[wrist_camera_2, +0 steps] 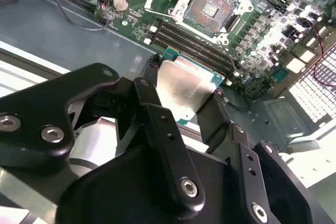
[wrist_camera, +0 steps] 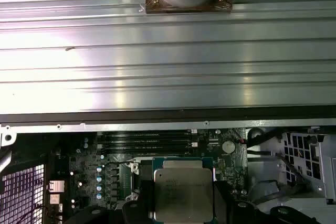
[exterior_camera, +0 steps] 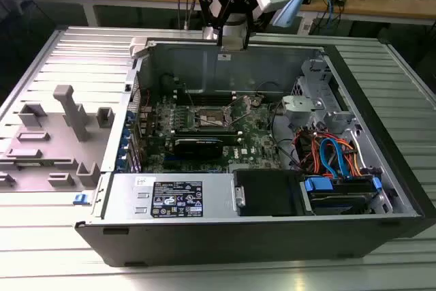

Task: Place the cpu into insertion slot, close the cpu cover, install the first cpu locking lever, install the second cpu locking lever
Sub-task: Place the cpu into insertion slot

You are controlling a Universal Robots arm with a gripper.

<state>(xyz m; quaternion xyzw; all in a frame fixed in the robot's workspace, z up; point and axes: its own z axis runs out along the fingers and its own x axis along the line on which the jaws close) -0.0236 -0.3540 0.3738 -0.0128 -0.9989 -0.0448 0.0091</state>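
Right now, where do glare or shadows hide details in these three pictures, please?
First wrist view: strong glare whitens the ribbed table. Second wrist view: part of the motherboard is washed out, and the cpu in the end effector shines mildly. Exterior view: the case interior is shadowed, but the insertion slot is visible.

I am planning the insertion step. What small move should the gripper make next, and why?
Probably carry the cpu toward the insertion slot: the gripper is shut on the cpu, and the slot lies uncovered and empty, well apart from it.
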